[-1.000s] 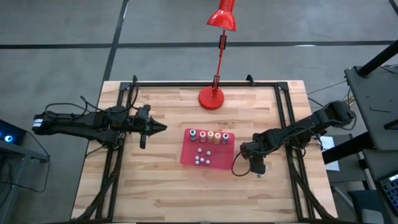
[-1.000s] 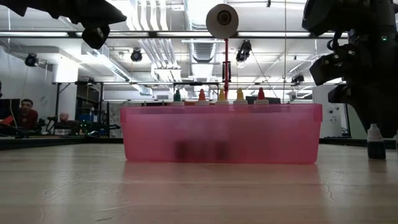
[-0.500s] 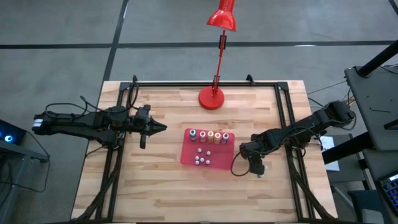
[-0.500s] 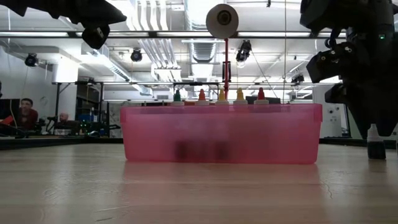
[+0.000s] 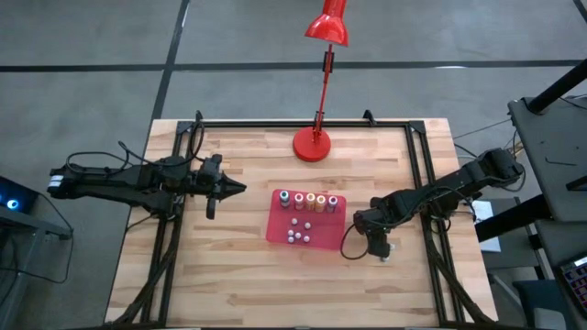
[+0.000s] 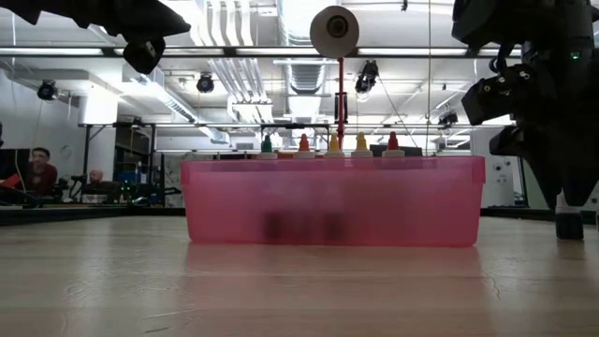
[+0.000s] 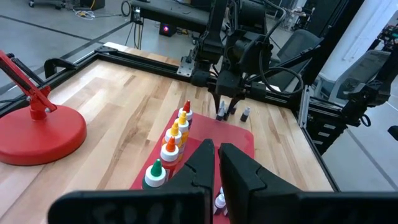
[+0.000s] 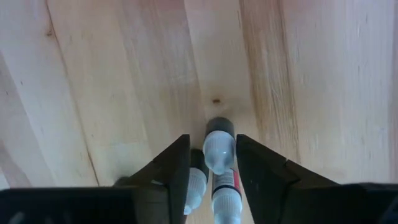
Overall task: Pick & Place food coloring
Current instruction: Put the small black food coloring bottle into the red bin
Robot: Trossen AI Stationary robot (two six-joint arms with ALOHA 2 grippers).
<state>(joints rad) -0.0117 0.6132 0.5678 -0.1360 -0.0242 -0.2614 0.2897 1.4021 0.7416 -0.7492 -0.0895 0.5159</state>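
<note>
Bottles (image 7: 173, 133) line the red tray (image 7: 247, 140); right end effector (image 7: 226, 109) seemingly over another.

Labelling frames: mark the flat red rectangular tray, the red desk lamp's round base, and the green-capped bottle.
Red tray (image 5: 321, 236): high view, bare floor.
Lamp base (image 5: 313, 145): high view, disc's centre.
Green-capped bottle (image 7: 155, 175): left wrist view, pale body.

We are seeing a tray (image 5: 279, 231) sitting mid-table, bottles (image 5: 308, 201) lining its far side (a lamp (image 5: 312, 144) standing behind), more bottles standing right.
</note>
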